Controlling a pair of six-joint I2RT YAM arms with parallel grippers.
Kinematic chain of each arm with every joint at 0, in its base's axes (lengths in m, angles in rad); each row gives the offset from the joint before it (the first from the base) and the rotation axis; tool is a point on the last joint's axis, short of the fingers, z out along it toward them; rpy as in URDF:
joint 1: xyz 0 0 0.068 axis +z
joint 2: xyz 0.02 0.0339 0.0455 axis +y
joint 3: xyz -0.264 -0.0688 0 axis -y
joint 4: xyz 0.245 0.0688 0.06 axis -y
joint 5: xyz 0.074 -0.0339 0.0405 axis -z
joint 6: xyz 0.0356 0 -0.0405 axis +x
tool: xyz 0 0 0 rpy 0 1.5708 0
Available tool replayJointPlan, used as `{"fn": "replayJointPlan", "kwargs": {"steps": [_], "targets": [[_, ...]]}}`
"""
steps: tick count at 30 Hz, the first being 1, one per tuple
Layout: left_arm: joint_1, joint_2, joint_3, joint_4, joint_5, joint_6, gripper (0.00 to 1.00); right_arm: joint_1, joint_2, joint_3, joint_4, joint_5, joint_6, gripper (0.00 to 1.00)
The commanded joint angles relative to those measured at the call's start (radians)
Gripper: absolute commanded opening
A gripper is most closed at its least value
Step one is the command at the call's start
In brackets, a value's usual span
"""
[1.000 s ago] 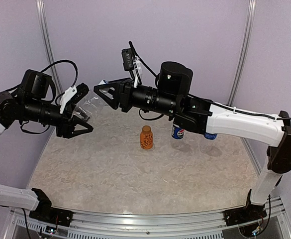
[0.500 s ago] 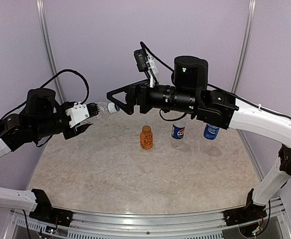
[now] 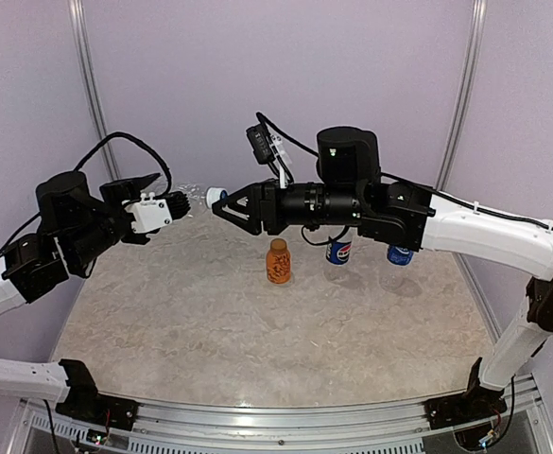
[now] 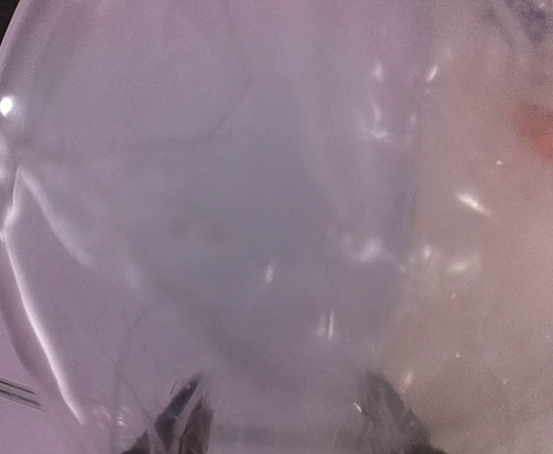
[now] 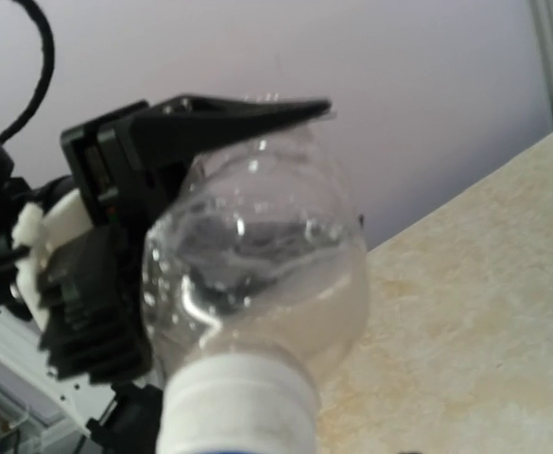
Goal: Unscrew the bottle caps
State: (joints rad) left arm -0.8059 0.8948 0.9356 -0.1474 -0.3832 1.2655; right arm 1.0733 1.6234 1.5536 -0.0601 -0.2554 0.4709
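My left gripper (image 3: 176, 201) is shut on the clear unlabelled bottle (image 3: 194, 193) and holds it level in the air, with the cap (image 3: 216, 196) pointing right. The bottle fills the left wrist view (image 4: 257, 208), with dark fingertips (image 4: 181, 421) at its sides. My right gripper (image 3: 222, 202) has its jaws half open at that cap. In the right wrist view the white cap (image 5: 238, 407) sits close at the bottom centre and my own fingers are out of frame. The short orange bottle (image 3: 277, 261), the Pepsi bottle (image 3: 338, 252) and the bright-blue-label bottle (image 3: 399, 253) stand on the table.
The three standing bottles form a row under my right arm, at the middle and right of the marbled table (image 3: 210, 322). Purple walls with metal poles (image 3: 92, 85) close in the back. The left gripper's black body (image 5: 115, 189) shows behind the bottle.
The left arm has raised the clear bottle and turned its cap toward the right gripper. The right gripper has dropped slightly and stayed about half open, now at the cap.
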Motion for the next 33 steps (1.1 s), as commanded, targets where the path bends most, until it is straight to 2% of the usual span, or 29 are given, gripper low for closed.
{"fn": "replayJointPlan", "kwargs": {"steps": [1,3,10,13,16,17,20,22,25,29,33], "targets": [[-0.009,0.008,0.0,0.023,-0.02,-0.002,0.45,-0.009,0.021,0.012,0.028,-0.048,0.012,0.42],[-0.009,0.01,0.0,0.015,-0.018,-0.007,0.45,-0.01,0.022,0.012,0.036,-0.048,0.014,0.34],[-0.011,0.012,-0.004,-0.018,-0.011,-0.021,0.45,-0.013,0.025,0.026,0.042,-0.061,0.006,0.36],[-0.011,0.019,0.008,-0.031,-0.013,-0.036,0.45,-0.012,0.023,0.024,0.045,-0.059,0.007,0.24],[-0.012,0.024,0.009,-0.038,-0.011,-0.035,0.45,-0.013,0.024,0.022,0.046,-0.062,0.005,0.2],[-0.012,0.023,0.008,-0.047,-0.008,-0.034,0.45,-0.013,0.027,0.022,0.045,-0.064,0.005,0.21],[-0.012,0.02,0.004,-0.061,-0.002,-0.035,0.45,-0.012,0.039,0.038,0.035,-0.072,0.0,0.37],[-0.012,0.016,0.002,-0.064,-0.003,-0.039,0.45,-0.013,0.044,0.047,0.033,-0.073,-0.001,0.37],[-0.012,0.02,0.012,-0.076,-0.008,-0.06,0.45,-0.013,0.047,0.05,0.033,-0.067,-0.003,0.29],[-0.012,0.024,0.02,-0.085,-0.009,-0.069,0.45,-0.013,0.039,0.037,0.033,-0.057,0.001,0.0],[-0.012,0.019,0.027,-0.144,0.022,-0.088,0.45,-0.011,0.037,0.039,0.013,-0.07,-0.037,0.0]]}}
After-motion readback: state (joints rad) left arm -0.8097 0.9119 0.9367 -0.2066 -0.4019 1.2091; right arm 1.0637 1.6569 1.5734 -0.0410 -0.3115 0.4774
